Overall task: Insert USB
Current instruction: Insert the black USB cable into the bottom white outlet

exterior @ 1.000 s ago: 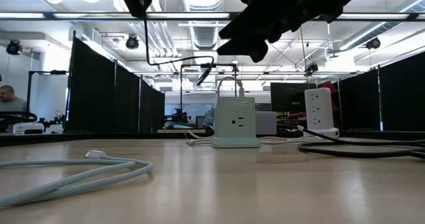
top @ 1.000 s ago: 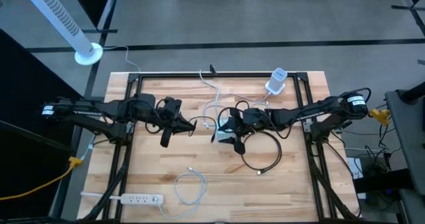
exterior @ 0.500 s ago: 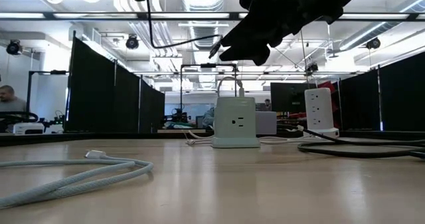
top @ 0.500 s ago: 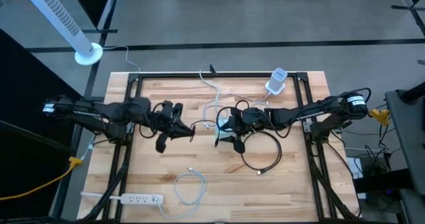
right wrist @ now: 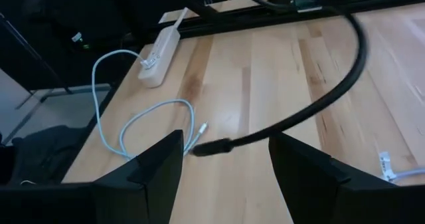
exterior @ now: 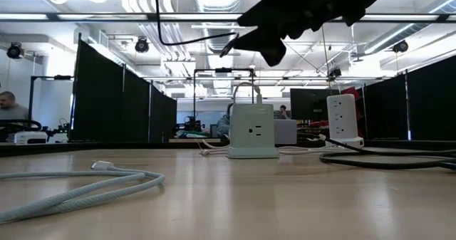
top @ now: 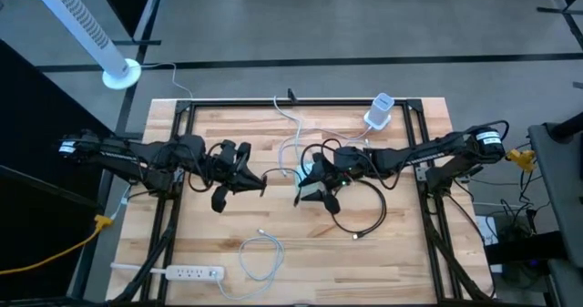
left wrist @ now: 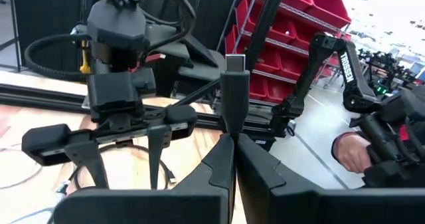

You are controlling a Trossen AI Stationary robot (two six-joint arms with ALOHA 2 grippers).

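Observation:
My left gripper (top: 263,174) (left wrist: 232,147) hangs over the table's middle left, shut on a black USB plug (left wrist: 235,91). In the low view the loose end of the plug's cable (exterior: 226,50) is high above the table, next to my right gripper (exterior: 274,33). That gripper (top: 308,189) (right wrist: 226,167) stands open facing the plug, with nothing between its fingers. A white charger block (exterior: 251,130) (top: 304,169) stands on the table under it, untouched. My left gripper pinches the plug's black housing at its cable end (left wrist: 233,127) between the two fingers. The fingers reach level from the table's left. The plug sticks out past the fingertips, metal tip (left wrist: 235,63) pointing up, lifted clear of the table.
A black cable loop (top: 361,209) lies right of centre, and a black cable end (right wrist: 211,146) shows in the right wrist view. A white cable (top: 260,252) and power strip (top: 187,272) lie near the front edge. A white outlet tower (top: 380,112) stands at the far right.
My left gripper has risen, still shut on the plug. The loose end of the plug's cable has come up from just above the charger block to the height of my right gripper. My right gripper has stayed in place and turned a little.

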